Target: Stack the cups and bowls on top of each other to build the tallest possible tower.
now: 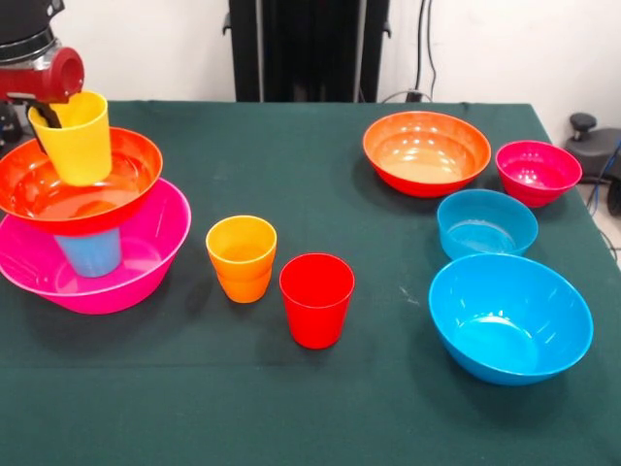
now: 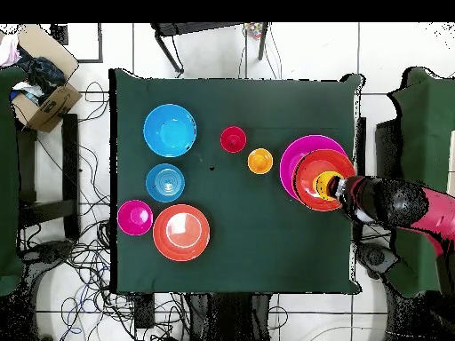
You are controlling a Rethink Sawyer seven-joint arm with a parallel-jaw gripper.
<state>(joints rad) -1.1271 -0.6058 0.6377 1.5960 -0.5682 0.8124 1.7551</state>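
Observation:
At the table's left in the front view a large pink bowl (image 1: 146,262) holds a light blue cup (image 1: 89,252), and an orange-red bowl (image 1: 136,170) rests on that cup as a low tower. My gripper (image 1: 44,115) is shut on the rim of a yellow cup (image 1: 80,141), which hangs slightly tilted inside the orange-red bowl; I cannot tell whether it touches. From overhead the yellow cup (image 2: 327,184) and gripper (image 2: 341,187) sit over the stacked bowls (image 2: 307,173). An orange cup (image 1: 241,257) and a red cup (image 1: 316,299) stand upright mid-table.
On the right side stand a second orange-red bowl (image 1: 427,152), a small magenta bowl (image 1: 538,172), a small blue bowl (image 1: 486,223) and a large blue bowl (image 1: 510,317). A cardboard box (image 2: 44,98) and cables lie on the floor beside the table.

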